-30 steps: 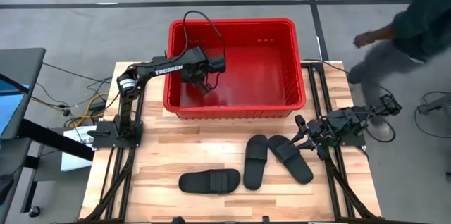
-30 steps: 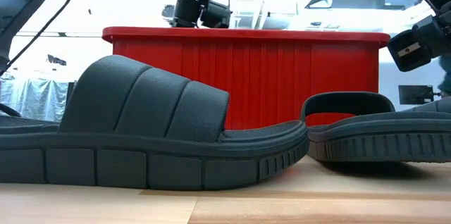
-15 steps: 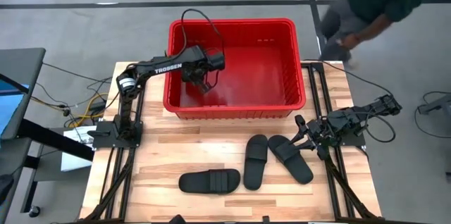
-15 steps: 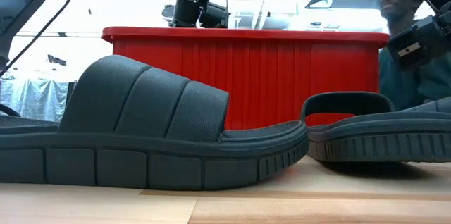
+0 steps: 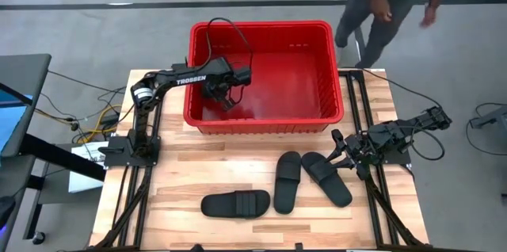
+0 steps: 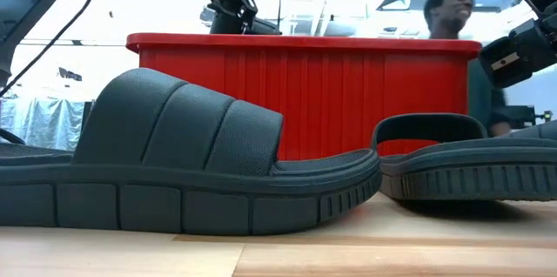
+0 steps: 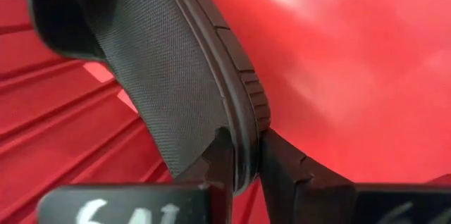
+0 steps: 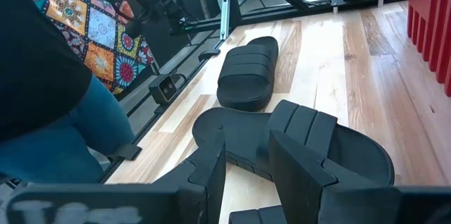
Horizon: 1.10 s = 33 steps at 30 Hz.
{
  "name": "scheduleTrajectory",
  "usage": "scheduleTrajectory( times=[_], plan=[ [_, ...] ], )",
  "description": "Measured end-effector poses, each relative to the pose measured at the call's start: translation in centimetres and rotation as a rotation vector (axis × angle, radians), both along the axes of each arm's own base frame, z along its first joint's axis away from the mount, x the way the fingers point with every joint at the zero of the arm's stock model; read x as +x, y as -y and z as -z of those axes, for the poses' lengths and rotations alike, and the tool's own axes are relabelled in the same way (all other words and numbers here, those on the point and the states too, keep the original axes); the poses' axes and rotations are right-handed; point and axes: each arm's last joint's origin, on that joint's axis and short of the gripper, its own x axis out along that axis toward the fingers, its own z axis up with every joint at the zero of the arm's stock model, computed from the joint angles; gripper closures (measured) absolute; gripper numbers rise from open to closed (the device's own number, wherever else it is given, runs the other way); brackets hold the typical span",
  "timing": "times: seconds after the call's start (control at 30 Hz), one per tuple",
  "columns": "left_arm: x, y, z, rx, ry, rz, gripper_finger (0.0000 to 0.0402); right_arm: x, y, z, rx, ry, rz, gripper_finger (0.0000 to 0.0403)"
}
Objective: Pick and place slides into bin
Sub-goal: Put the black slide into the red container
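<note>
While one slide [image 7: 176, 76] is held clamped by the left gripper [image 5: 227, 97] inside the bin [image 5: 333, 70], three slides [image 5: 235, 203] are left on the tabletop [image 5: 182, 165]; the right gripper [image 5: 342, 153] waits part-open nearby.

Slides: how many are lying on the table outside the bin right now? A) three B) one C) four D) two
A: the high view shows three slides on the wood table, while the left gripper holds the fourth slide inside the red bin.
</note>
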Motion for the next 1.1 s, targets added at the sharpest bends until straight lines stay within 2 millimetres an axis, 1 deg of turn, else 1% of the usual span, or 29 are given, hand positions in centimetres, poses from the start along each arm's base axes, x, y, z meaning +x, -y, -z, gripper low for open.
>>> scheduleTrajectory(
  times=[0.2, 0.83, 0.93, 1.1],
  plan=[
    [0.04, -0.02, 0.02, 0.003, 0.005, -0.003, 0.0355, 0.00, 0.00, 0.00, 0.000, 0.000, 0.000, 0.0301],
    [0.29, 0.05, 0.05, -0.001, 0.021, 0.019, 0.0346, 0.00, 0.00, 0.00, 0.000, 0.000, 0.000, 0.0301],
    [0.29, 0.05, 0.05, -0.001, 0.022, 0.019, 0.0328, 0.00, 0.00, 0.00, 0.000, 0.000, 0.000, 0.0301],
    [0.30, 0.06, 0.05, -0.004, 0.023, 0.020, 0.0276, 0.00, 0.00, 0.00, 0.000, 0.000, 0.000, 0.0301]
  ],
)
